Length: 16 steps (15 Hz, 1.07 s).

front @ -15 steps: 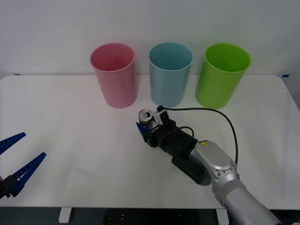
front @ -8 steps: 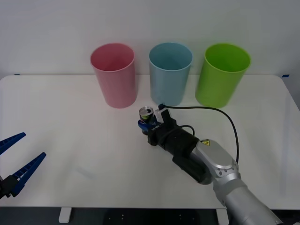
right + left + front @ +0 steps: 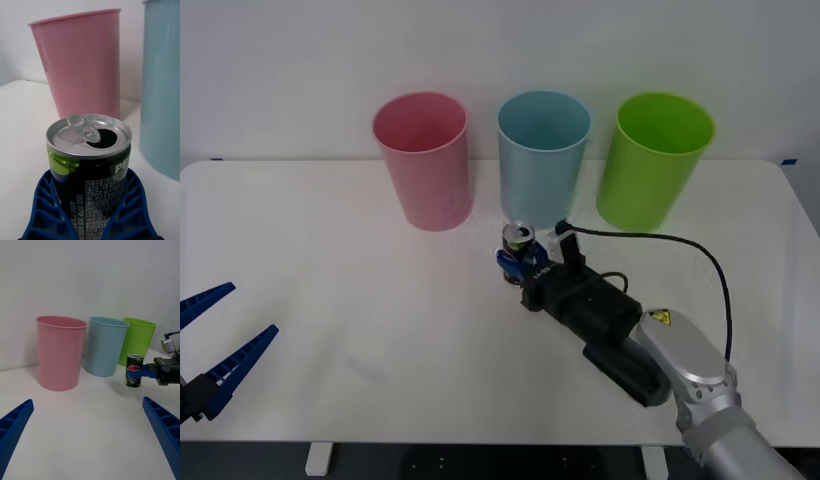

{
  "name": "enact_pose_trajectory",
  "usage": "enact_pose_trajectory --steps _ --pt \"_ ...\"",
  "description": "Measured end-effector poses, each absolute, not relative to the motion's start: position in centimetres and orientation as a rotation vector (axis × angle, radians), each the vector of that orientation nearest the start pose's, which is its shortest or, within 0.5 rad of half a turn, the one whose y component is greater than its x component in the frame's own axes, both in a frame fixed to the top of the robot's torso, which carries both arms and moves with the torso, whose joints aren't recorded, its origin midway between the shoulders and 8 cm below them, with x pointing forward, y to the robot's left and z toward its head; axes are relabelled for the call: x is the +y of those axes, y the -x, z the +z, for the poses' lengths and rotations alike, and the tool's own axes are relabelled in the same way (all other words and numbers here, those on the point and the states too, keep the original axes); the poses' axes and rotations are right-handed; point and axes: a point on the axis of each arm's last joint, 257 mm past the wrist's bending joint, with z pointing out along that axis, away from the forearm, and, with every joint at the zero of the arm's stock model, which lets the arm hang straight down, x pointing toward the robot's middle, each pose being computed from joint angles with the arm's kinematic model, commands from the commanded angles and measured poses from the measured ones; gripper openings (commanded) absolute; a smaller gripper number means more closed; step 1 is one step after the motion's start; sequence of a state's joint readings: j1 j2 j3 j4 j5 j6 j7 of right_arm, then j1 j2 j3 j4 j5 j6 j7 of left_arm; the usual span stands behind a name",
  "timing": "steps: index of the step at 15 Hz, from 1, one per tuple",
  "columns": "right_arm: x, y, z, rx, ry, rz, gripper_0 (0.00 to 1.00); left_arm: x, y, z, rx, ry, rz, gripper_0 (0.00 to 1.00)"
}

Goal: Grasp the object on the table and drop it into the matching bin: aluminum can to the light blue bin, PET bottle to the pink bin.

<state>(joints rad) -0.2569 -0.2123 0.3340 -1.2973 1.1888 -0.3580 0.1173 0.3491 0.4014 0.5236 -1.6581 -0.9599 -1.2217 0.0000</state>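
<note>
**Can gripped before light blue bin**

Right gripper (image 3: 520, 264) clamps the small dark aluminum can (image 3: 518, 248) upright, just before the tall light blue plastic bin (image 3: 543, 158); can base hidden. Left gripper (image 3: 218, 345) spread wide, empty, at the white table (image 3: 330, 260) near edge.

Three bins lined up at the back of the counter (image 3: 330, 250): pink bin (image 3: 423, 160) left, light blue bin (image 3: 543, 158) middle, third bin (image 3: 653, 160) right. The can (image 3: 519, 251) sits just before the middle one.
</note>
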Motion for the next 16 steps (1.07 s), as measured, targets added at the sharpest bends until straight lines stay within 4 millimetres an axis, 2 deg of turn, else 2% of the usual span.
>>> enact_pose_trajectory --steps 7,12,16 --pt "-5.3 -50.9 -20.2 1.478 0.535 0.630 0.00 33.0 -34.2 -16.9 1.441 -0.465 -0.567 1.00" --pt "-6.9 -50.1 -16.0 1.417 0.519 0.673 0.00 33.0 -34.2 -16.9 1.441 -0.465 -0.567 1.00" --pt "-7.8 -49.7 -11.9 1.375 0.492 0.725 0.00 33.0 -34.2 -16.9 1.441 -0.465 -0.567 1.00"
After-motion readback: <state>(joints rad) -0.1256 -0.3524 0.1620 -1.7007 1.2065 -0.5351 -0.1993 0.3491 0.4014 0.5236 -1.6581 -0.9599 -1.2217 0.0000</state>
